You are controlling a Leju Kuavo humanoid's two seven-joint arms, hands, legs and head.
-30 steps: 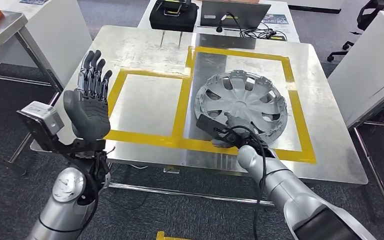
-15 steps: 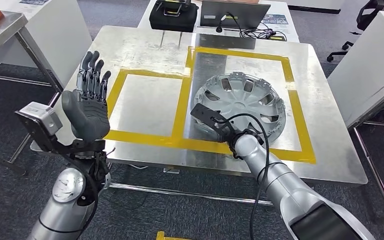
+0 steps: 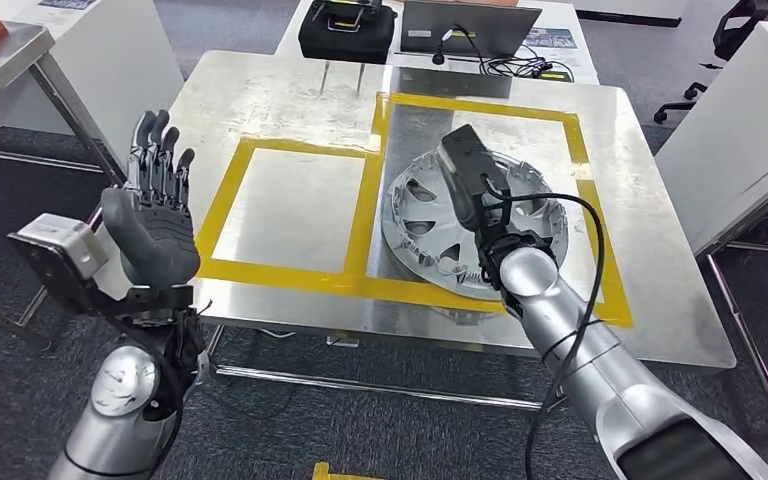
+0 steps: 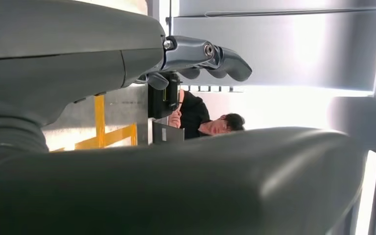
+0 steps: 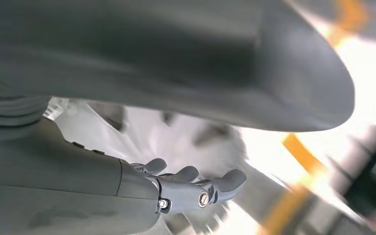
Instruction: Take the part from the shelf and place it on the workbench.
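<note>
The part, a silver hubcap (image 3: 480, 222), is seen lying on the steel workbench (image 3: 290, 90) inside the right-hand square of yellow tape (image 3: 365, 205), its near edge close to the tape line. The right hand (image 5: 196, 188) is shown in the right wrist view with its fingers spread and nothing between them, over the blurred pale face of the hubcap; in the head view that hand is hidden behind its wrist camera, so contact with the hubcap cannot be told. The left hand (image 3: 155, 215) is held up beside the bench, fingers straight and apart, empty. The hubcap is judged to be light, thin moulded plastic: stiff across the face, somewhat springy at the rim, and smooth enough to slide on the steel. Its spokes and rim clips are judged liable to crack if squeezed hard. The best hold is judged to be at the rim or through a spoke opening.
</note>
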